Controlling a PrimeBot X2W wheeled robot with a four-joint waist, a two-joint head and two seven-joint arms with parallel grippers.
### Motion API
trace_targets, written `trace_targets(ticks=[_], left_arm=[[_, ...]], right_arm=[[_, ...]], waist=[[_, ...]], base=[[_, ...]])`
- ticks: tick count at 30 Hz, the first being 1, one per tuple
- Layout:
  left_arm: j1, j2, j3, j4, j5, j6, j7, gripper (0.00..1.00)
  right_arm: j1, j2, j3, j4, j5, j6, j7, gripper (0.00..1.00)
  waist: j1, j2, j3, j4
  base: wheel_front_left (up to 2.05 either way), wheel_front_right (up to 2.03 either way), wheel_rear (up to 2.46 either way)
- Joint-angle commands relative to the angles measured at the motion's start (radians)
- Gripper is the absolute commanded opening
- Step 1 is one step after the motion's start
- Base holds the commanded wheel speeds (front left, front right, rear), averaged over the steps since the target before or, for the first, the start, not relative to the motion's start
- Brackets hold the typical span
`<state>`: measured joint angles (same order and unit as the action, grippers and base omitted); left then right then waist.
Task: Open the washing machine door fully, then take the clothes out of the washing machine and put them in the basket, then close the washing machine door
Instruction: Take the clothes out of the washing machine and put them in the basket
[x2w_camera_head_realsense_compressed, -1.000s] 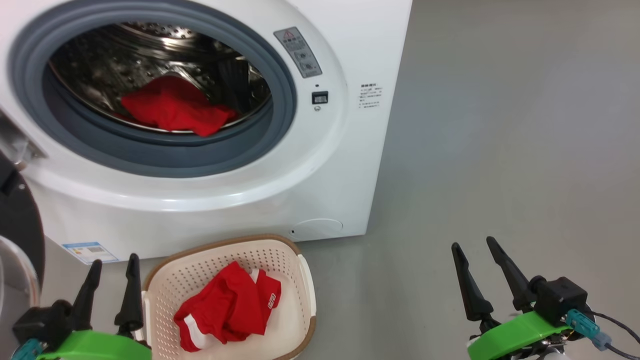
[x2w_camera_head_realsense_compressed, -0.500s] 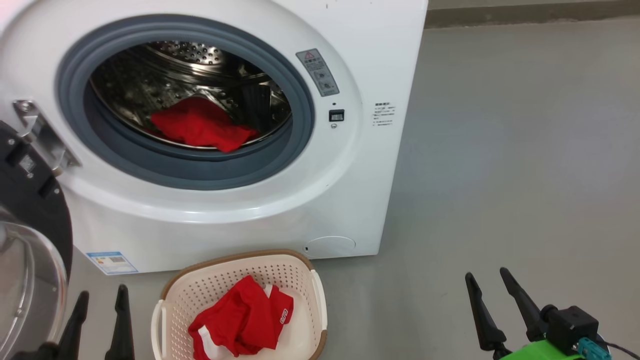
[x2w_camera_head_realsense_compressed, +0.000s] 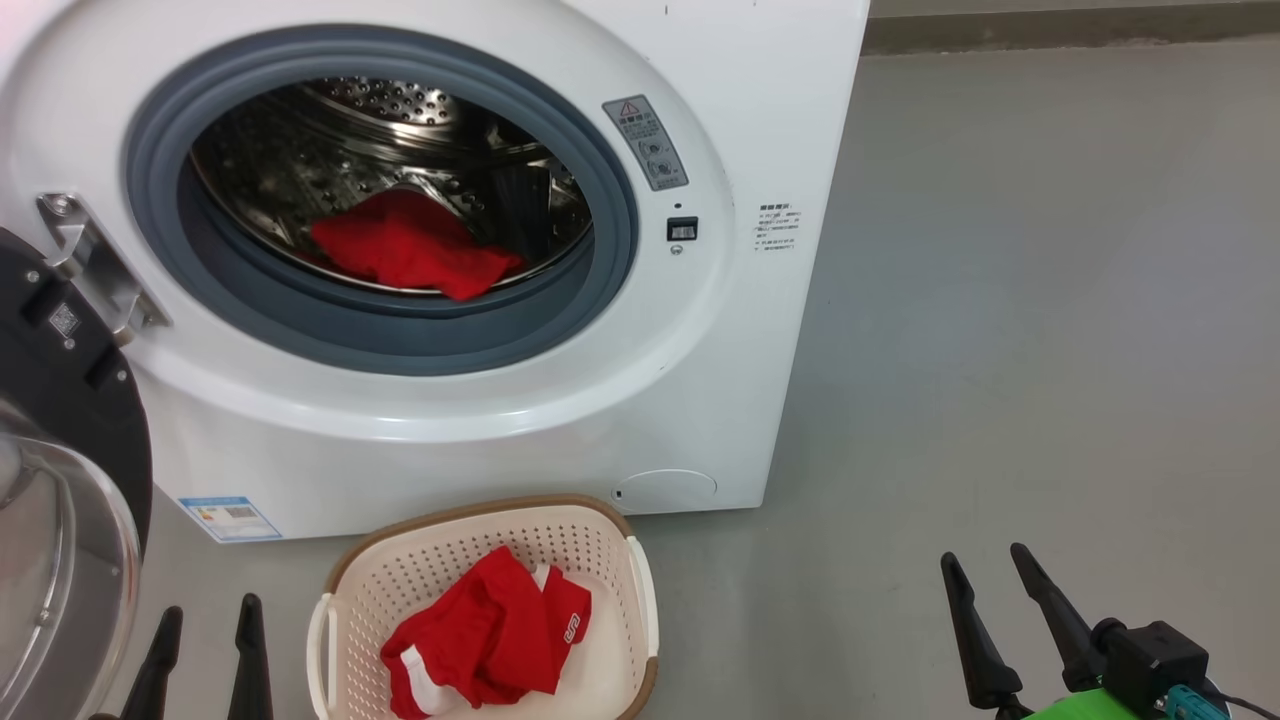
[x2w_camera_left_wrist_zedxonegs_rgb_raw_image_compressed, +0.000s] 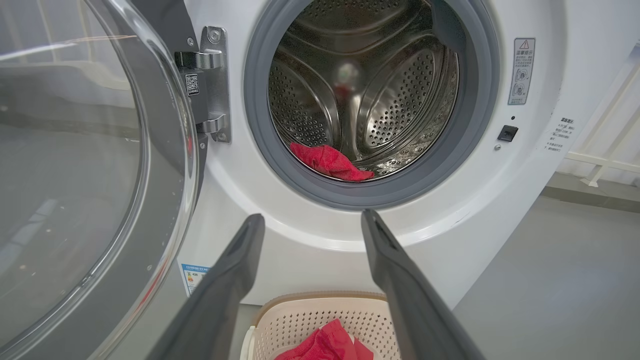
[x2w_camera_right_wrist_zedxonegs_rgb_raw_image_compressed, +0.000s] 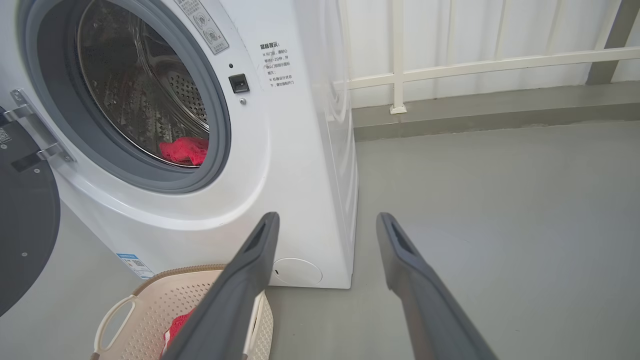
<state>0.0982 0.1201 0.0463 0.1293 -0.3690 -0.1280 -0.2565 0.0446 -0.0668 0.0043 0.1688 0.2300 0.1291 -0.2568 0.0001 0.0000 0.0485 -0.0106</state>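
Washer door (x2w_camera_head_realsense_compressed: 62, 385) open; red garment (x2w_camera_head_realsense_compressed: 410, 245) in drum (x2w_camera_head_realsense_compressed: 400, 110), second garment (x2w_camera_head_realsense_compressed: 485, 640) in basket (x2w_camera_head_realsense_compressed: 440, 535) (on floor (x2w_camera_head_realsense_compressed: 1000, 300)). Left gripper (x2w_camera_head_realsense_compressed: 210, 605), right gripper (x2w_camera_head_realsense_compressed: 983, 553): spread wide, empty.

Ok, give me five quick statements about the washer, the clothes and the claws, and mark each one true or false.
1. The washing machine door stands open. True.
2. The drum is empty. False: a red garment lies in it.
3. The basket holds red clothing. True.
4. The left claw grips a garment. False: it is open and holds nothing.
5. The right claw is open over bare floor. True.
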Motion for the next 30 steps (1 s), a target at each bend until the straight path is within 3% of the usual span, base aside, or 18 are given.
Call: trace_targets(ticks=[1, 18, 30], left_arm=[[-0.029, 0.01, 0.035, -0.029, 0.004, -0.003, -0.005, 1.0], [-0.108, 0.016, 0.027, 0.008, -0.03, -0.003, -0.005, 1.0], [-0.439, 0.123, -0.078, 0.168, -0.089, -0.003, -0.005, 1.0]], right_arm=[[-0.018, -0.008, 0.018, -0.028, -0.007, 0.002, -0.005, 1.0], [-0.059, 0.005, 0.023, -0.044, -0.017, 0.002, -0.005, 1.0], [-0.155, 0.016, 0.043, -0.072, -0.014, 0.002, -0.005, 1.0]], waist=[[-0.0001, 0.0, 0.005, -0.002], [-0.0001, 0.0, 0.063, -0.02], [-0.0001, 0.0, 0.229, -0.049]], base=[[0.0, 0.0, 0.0], [0.0, 0.0, 0.0], [0.0, 0.0, 0.0]])
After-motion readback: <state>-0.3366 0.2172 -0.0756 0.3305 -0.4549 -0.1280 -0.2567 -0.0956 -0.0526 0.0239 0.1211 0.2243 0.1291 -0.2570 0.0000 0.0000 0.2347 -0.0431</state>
